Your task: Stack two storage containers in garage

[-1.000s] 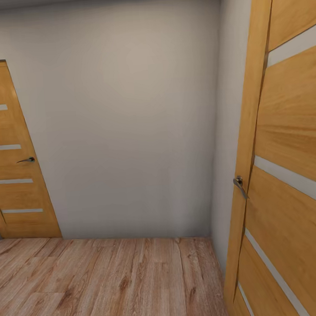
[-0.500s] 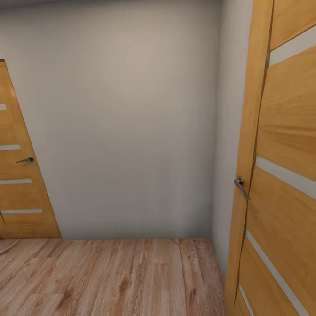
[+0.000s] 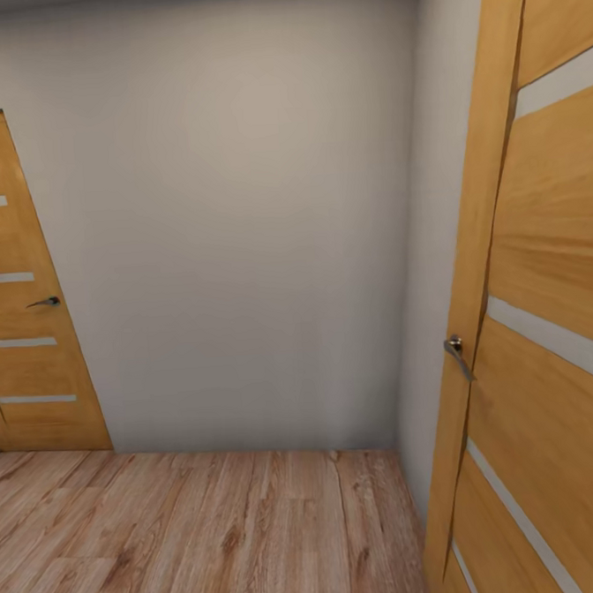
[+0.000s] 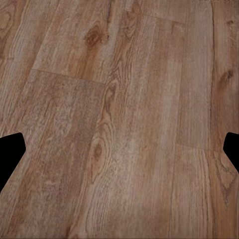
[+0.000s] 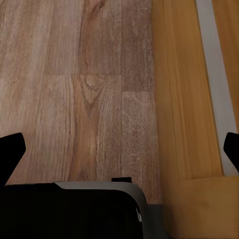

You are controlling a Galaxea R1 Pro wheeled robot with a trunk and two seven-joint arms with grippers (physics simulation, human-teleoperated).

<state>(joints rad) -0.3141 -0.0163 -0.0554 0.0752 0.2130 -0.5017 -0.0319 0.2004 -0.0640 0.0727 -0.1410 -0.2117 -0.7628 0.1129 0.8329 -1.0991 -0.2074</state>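
**In a hallway, no containers in sight**

My left gripper (image 4: 119, 149) and right gripper (image 5: 119, 149) both have their jaws spread wide and hold nothing, because I am driving. Both arms hang low, pointing down at the wood-plank floor (image 3: 198, 533). Near right is a wooden door (image 3: 545, 314), far left another door (image 3: 22, 289), a grey wall (image 3: 239, 230) between. I judge the storage containers wait elsewhere.
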